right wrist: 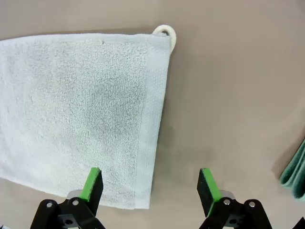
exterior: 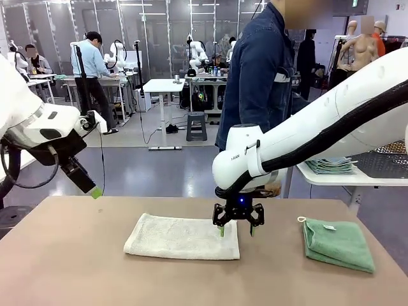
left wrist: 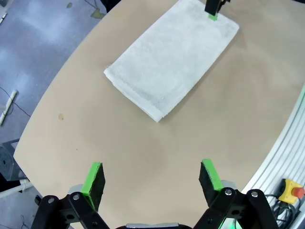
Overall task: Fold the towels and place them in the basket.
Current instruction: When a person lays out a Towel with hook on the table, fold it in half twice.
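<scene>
Right tool (exterior: 237, 231) spread wide, straddling right end of cream towel (exterior: 183, 236); left tool (left wrist: 152, 175) apart, raised.

Place: robotics lab, one large open room.
Machine: white robot arm (exterior: 331, 121) over a tan table (exterior: 76, 268).
Furniture: white desk (exterior: 163, 85), grey stool (exterior: 196, 125).
Safety: yellow box (left wrist: 290, 192) with red stop button.

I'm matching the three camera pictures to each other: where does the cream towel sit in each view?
Front: cream towel at lower centre, flat on the table.
Left wrist: top centre, lying diagonally.
Right wrist: left half, loop at top.
Shared landmark: the right end effector, open, straddling the towel's short edge.
</scene>
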Motion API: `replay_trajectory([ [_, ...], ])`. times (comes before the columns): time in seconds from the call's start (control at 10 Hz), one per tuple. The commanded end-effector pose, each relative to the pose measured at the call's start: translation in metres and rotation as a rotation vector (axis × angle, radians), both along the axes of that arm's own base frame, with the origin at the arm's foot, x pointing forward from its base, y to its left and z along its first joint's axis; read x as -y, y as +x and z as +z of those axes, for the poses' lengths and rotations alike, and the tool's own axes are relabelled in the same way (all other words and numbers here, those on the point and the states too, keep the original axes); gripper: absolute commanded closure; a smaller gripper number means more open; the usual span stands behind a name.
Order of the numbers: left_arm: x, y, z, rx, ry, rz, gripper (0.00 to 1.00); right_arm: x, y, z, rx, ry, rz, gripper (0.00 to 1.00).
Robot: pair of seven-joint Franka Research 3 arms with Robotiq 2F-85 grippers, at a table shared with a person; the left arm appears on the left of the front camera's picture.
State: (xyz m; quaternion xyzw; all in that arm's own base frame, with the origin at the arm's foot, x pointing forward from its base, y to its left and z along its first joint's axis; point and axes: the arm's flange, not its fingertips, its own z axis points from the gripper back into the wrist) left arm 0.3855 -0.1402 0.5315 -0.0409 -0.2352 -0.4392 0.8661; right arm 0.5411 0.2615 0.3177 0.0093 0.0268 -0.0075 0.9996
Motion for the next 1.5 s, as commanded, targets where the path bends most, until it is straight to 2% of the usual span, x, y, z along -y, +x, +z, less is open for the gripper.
replay_trajectory([
  [0.0, -0.011, -0.033, 0.015, 0.077, -0.03, 0.017, 0.0, -0.008, 0.011, -0.019, 0.045, -0.031, -0.169, 0.0],
  [0.2, -0.012, -0.035, 0.017, 0.083, -0.031, 0.019, 0.0, -0.008, 0.011, -0.019, 0.048, -0.029, -0.17, 0.0],
  [0.3, -0.018, -0.049, 0.03, 0.126, -0.082, -0.015, 0.0, -0.008, 0.013, -0.024, 0.048, -0.021, -0.169, 0.0],
  [0.4, -0.024, -0.063, 0.048, 0.171, -0.123, 0.003, 0.0, -0.007, 0.014, -0.028, 0.035, -0.018, -0.171, 0.0],
  [0.6, -0.021, -0.065, 0.067, 0.184, -0.1, 0.027, 0.0, -0.005, 0.017, -0.032, 0.042, -0.002, -0.173, 0.0],
  [0.7, -0.015, -0.062, 0.082, 0.168, -0.083, 0.039, 0.0, -0.004, 0.017, -0.032, 0.038, -0.002, -0.175, 0.0],
  [0.9, 0.001, -0.052, 0.129, 0.075, -0.038, 0.054, 0.0, -0.004, 0.013, -0.032, 0.042, 0.0, -0.17, 0.0],
  [1.1, 0.011, -0.047, 0.162, 0.084, 0.008, 0.106, 0.0, -0.001, 0.011, -0.034, 0.037, 0.006, -0.168, 0.0],
  [1.4, 0.006, -0.05, 0.174, 0.083, -0.027, 0.124, 0.0, -0.001, 0.007, -0.036, 0.034, 0.006, -0.154, 0.0],
])
